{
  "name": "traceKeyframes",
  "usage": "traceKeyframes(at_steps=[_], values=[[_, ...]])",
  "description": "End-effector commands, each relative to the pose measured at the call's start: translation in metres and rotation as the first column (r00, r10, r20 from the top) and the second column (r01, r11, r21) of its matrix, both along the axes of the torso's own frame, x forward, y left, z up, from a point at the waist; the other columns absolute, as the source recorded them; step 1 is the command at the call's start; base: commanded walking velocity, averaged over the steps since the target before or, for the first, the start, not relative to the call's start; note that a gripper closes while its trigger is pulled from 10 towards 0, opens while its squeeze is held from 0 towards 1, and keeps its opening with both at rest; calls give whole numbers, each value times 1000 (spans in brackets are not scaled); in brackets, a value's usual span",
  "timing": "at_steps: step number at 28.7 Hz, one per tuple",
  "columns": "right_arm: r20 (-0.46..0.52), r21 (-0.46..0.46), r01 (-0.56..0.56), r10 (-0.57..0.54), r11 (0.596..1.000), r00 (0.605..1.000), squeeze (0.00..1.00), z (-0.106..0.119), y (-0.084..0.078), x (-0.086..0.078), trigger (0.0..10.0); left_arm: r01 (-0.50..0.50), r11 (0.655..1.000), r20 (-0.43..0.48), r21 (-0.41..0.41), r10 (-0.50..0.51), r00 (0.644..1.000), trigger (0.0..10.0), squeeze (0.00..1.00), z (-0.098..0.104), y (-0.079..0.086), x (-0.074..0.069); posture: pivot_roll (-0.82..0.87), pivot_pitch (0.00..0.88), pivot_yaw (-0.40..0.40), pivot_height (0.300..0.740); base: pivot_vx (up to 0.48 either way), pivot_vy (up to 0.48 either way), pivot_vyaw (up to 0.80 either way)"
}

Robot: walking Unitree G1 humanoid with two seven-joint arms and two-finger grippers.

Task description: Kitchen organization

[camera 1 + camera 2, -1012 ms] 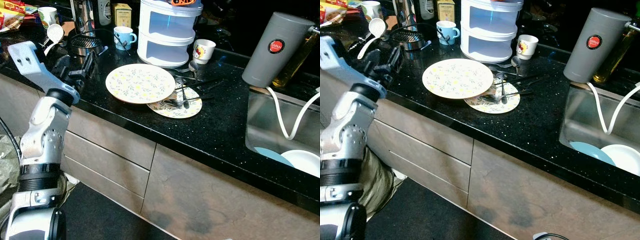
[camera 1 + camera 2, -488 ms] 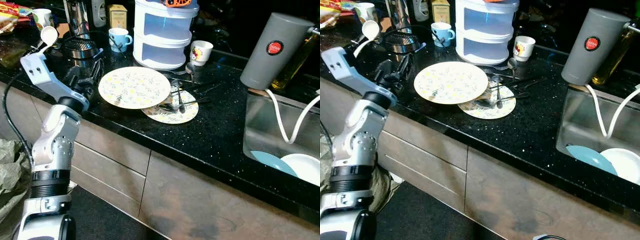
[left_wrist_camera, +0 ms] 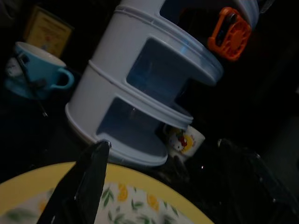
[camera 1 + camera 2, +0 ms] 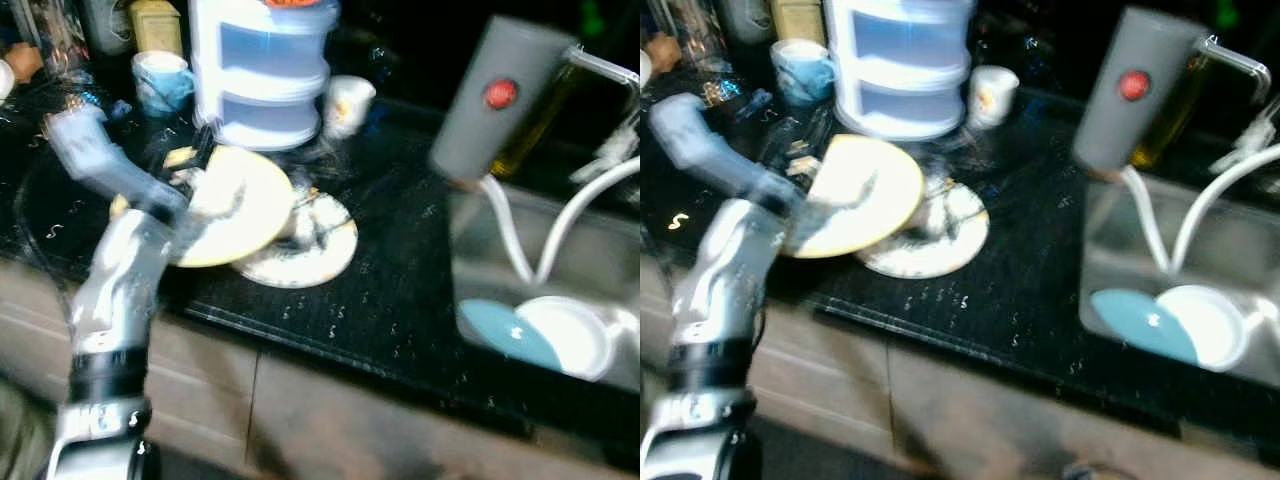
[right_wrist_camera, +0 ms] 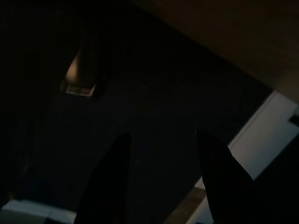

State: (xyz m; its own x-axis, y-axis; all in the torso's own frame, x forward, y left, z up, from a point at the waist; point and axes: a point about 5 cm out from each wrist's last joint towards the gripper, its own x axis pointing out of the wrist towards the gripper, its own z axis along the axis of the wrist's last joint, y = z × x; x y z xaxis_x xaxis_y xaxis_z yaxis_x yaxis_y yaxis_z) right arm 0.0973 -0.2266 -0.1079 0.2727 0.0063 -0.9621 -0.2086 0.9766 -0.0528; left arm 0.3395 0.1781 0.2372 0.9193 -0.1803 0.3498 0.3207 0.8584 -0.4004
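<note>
Blur across both head views. Left pincer (image 4: 195,165) is over the far edge of the big yellow plate (image 4: 235,205) on the black surface (image 4: 400,280); fingers (image 3: 81,186) spread wide, released, plate rim between them. Plate overlaps a smaller plate (image 4: 310,250), near the white stacked container (image 3: 140,88). Right pincer (image 5: 163,182): dark view, fingers apart, nothing held.

No text is reading legibly: the round red badge (image 4: 500,94) on the tall grey cylindrical appliance (image 4: 487,100) is showing blurred, its lettering not resolving.
</note>
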Motion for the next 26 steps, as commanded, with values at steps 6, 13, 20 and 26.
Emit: traceKeyframes(at_steps=[6, 13, 20, 26], values=[[-21, -23, 5, -6, 1000, 1000, 0, 1, -9, -4, 10000, 5, 999, -45, 33, -3, 999, 10000, 0, -2, -12, -4, 48, 16, -57, 740, 0, 0, 0], [-30, -29, -3, 2, 1000, 1000, 0, 1, -9, -4, 10000, 29, 984, -98, 173, -12, 995, 10000, 0, -3, -13, -12, 53, 26, -62, 740, 0, 0, 0], [-39, -38, -34, 33, 999, 999, 0, 1, -10, -4, 10000, -13, 1000, -118, 0, 12, 993, 10000, 0, 14, -7, -20, 68, 35, -68, 740, 0, 0, 0], [-41, -46, -53, 52, 997, 998, 0, 2, -11, -3, 10000, -201, 971, -173, -128, 178, 969, 10000, 0, 31, 6, -24, 66, 34, -71, 740, 0, 0, 0]])
